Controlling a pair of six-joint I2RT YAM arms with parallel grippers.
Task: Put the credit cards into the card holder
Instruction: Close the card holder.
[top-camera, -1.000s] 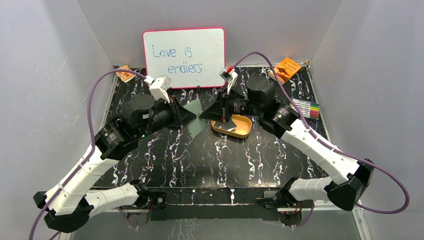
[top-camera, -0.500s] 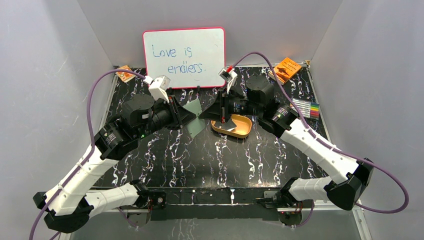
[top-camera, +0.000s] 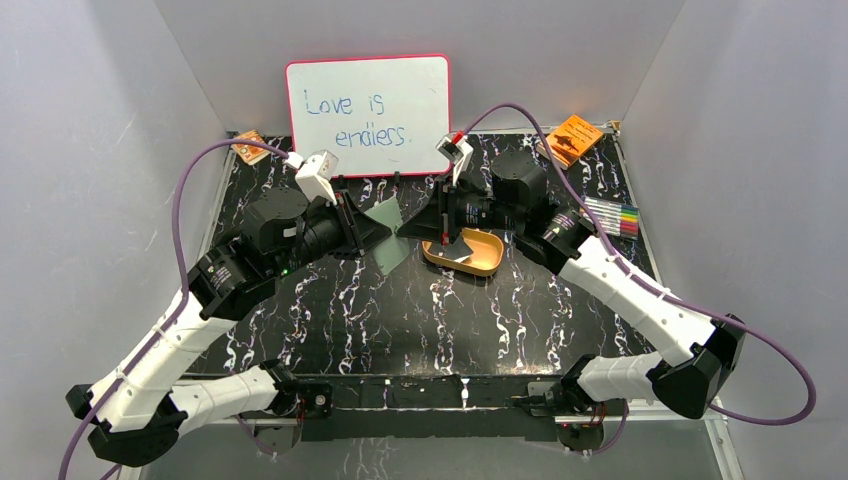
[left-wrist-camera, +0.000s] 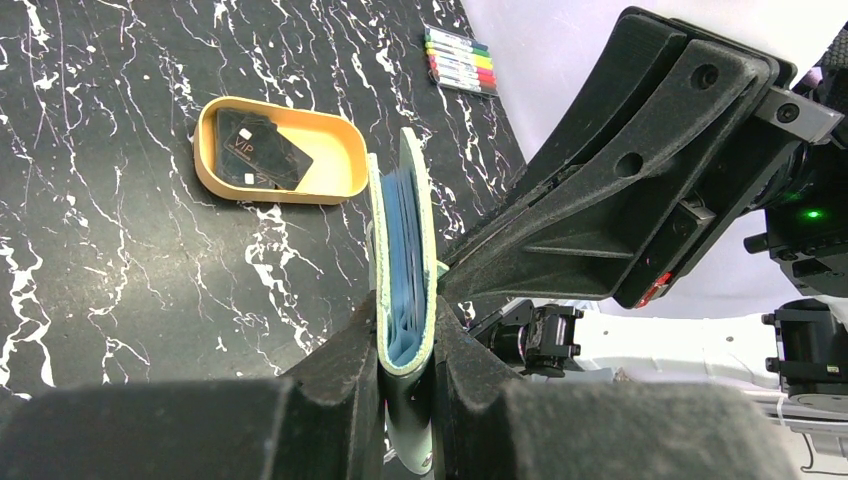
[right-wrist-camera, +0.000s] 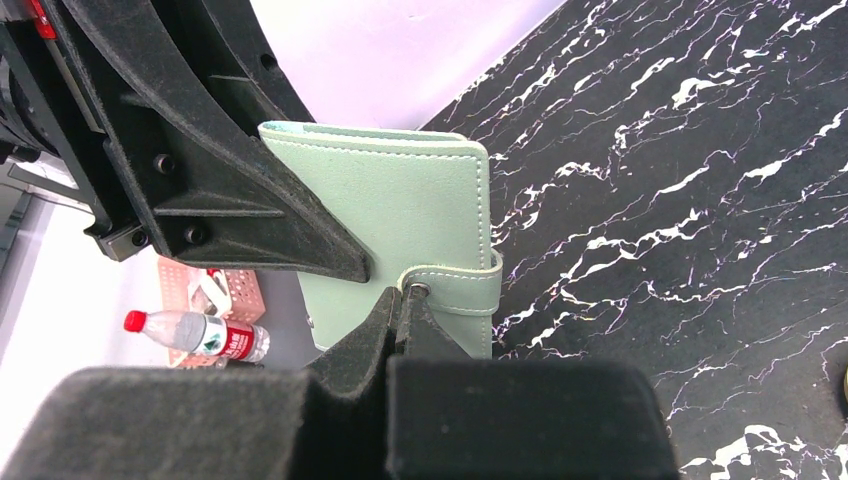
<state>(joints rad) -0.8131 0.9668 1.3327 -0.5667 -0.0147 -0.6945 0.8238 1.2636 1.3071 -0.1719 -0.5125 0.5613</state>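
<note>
1. Two dark credit cards (left-wrist-camera: 262, 155) lie overlapping in a tan-orange oval tray (left-wrist-camera: 338, 150); one reads "VIP".
2. Just beside the tray, lifted off the table, is the sage-green card holder (left-wrist-camera: 405, 262). It is folded shut and stands on edge, with pale blue sleeves showing between its covers.
3. The left gripper (left-wrist-camera: 405, 345) is nearly closed and clamps the card holder's lower edge between its two fingers.
4. The right gripper (right-wrist-camera: 408, 303) faces it from the other side with its jaws fully together. Its tips sit at the snap end of the holder's strap (right-wrist-camera: 455, 285); whether they pinch the strap cannot be told.
5. The black marble table (top-camera: 400, 310) lies beneath both arms, and a row of coloured markers (top-camera: 612, 217) sits near its right edge.
6. At the back, a whiteboard (top-camera: 368, 115) reads "Love is endless.", with an orange booklet (top-camera: 574, 137) to its right.
</note>
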